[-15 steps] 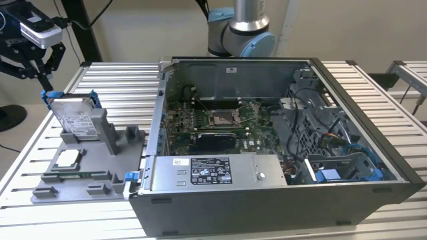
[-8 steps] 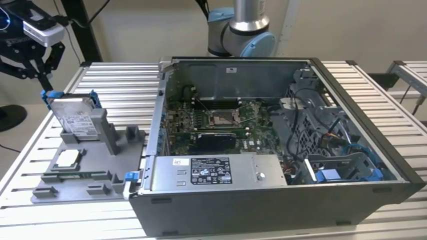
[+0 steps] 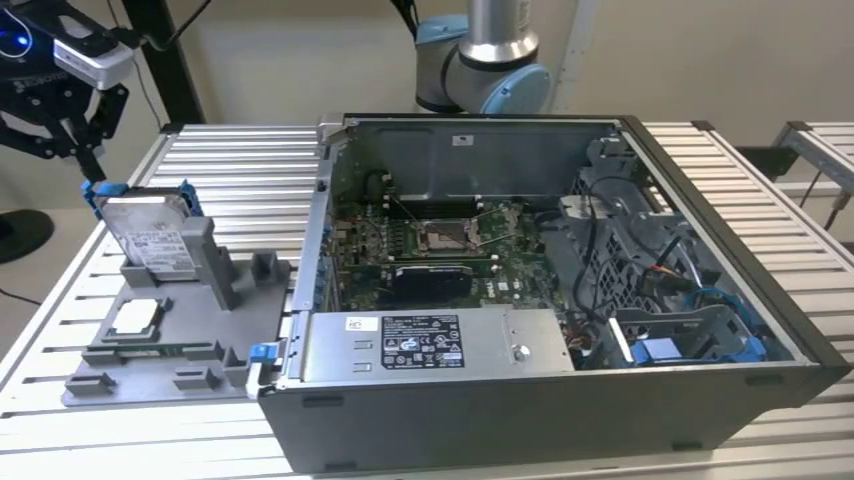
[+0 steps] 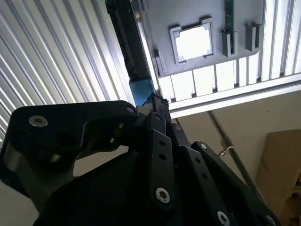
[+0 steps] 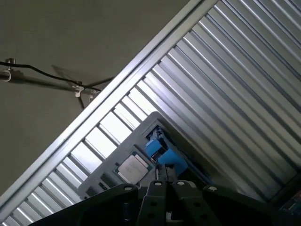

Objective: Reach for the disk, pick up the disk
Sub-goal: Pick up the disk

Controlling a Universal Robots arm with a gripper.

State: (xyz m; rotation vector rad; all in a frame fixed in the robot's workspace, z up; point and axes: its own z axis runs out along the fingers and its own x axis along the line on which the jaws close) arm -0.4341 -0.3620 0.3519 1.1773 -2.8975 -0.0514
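An open desktop computer case (image 3: 534,415) is seen lying on a slatted metal counter (image 3: 227,160) in the exterior view. Its motherboard (image 3: 441,240) is exposed, and a grey power supply (image 3: 420,343) with a black-and-white label is set along the near wall. The grey and blue robot arm (image 3: 481,50) is mounted behind the case.

Beside the case, on the exterior view's left, a grey moulded holder tray (image 3: 160,372) is laid on the counter. The disk (image 3: 144,232), a silver hard drive with a white label and blue rails, is stood upright on its edge in a slot at the far end of this tray. A small square silver chip (image 3: 138,318) is seated flat in a recess of the tray, just in front of the disk.

The black hand (image 3: 91,178) is placed directly above the disk, at the far left of the exterior view. Its two fingers are drawn together at the blue rail on the disk's upper corner and appear to be closed on it. The disk is seated in its slot, not lifted.

In the second wrist view, the hand (image 4: 153,101) is seen from behind, with its tips meeting the disk's blue rail (image 4: 141,92). The chip (image 4: 193,41) is seen beyond in its recess. In the first wrist view, the hand (image 5: 162,173) is shown touching the blue rail (image 5: 162,153), with the chip (image 5: 132,167) just beside it.
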